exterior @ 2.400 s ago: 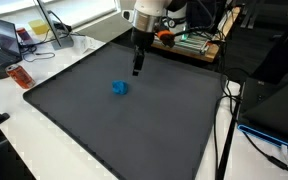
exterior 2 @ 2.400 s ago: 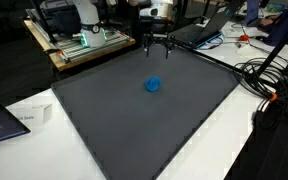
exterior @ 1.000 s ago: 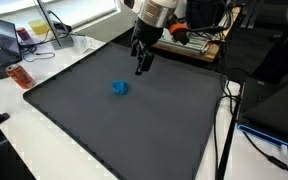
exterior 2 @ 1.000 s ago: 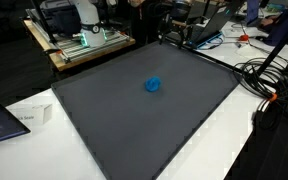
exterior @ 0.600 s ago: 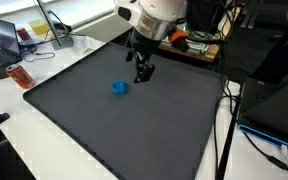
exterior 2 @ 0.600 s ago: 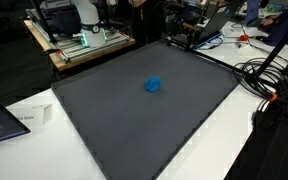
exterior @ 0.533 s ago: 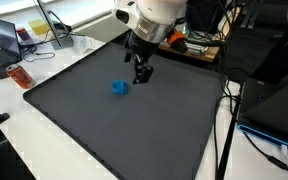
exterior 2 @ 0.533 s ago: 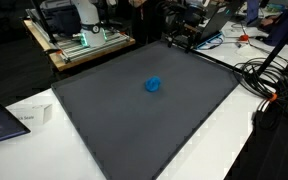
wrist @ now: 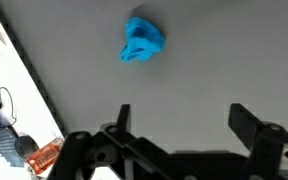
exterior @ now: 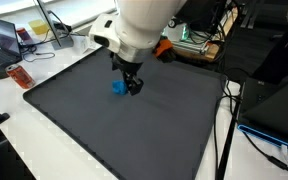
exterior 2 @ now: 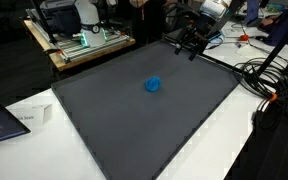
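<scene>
A small blue crumpled object lies on the dark grey mat, apart from everything else. In the wrist view the blue object sits ahead of my gripper, slightly to the left. The two black fingers stand wide apart and only bare mat shows between them. My gripper hangs in the air above the mat and is open. In an exterior view the black fingers partly cover the blue object; the gripper does not touch it.
White table surrounds the mat. A red-orange can and a laptop lie off one edge. A rack with equipment, cables and a small white box stand around the mat.
The arm has swung across and risen a little, bringing the gripper sideways along the mat's far edge. The jaws stayed open. The blue object has not moved.
</scene>
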`<state>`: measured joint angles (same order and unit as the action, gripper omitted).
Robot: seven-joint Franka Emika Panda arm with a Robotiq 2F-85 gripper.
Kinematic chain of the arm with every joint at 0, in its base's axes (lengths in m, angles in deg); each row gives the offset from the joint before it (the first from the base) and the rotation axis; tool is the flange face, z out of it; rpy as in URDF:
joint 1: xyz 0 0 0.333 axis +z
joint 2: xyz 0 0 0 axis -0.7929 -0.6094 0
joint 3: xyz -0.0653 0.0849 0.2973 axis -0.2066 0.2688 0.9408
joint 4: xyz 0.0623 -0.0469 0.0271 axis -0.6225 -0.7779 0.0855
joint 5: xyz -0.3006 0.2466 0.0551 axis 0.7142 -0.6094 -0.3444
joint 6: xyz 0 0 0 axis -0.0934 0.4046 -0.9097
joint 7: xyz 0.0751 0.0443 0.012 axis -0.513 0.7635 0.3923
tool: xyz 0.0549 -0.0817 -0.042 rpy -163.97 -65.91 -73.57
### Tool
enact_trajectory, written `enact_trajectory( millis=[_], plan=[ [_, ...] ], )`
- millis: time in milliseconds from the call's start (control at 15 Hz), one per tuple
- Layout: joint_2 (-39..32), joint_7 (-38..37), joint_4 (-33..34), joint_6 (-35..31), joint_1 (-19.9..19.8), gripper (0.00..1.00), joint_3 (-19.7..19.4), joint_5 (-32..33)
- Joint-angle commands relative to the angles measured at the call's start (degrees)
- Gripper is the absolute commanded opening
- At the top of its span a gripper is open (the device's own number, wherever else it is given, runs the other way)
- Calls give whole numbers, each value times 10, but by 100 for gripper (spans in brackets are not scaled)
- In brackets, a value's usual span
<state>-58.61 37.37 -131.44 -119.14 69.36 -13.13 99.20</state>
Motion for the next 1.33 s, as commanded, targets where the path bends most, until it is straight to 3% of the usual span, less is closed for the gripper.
enact_trajectory(
  millis=[0,600,933,1267],
  plan=[
    [-83,91,133,81,-4,100,-10,-50],
    [-209,250,347,218,-59,100,-26,-172],
    [-253,284,428,282,-99,100,-22,-234],
    [-279,282,465,282,-148,100,6,-287]
  ],
)
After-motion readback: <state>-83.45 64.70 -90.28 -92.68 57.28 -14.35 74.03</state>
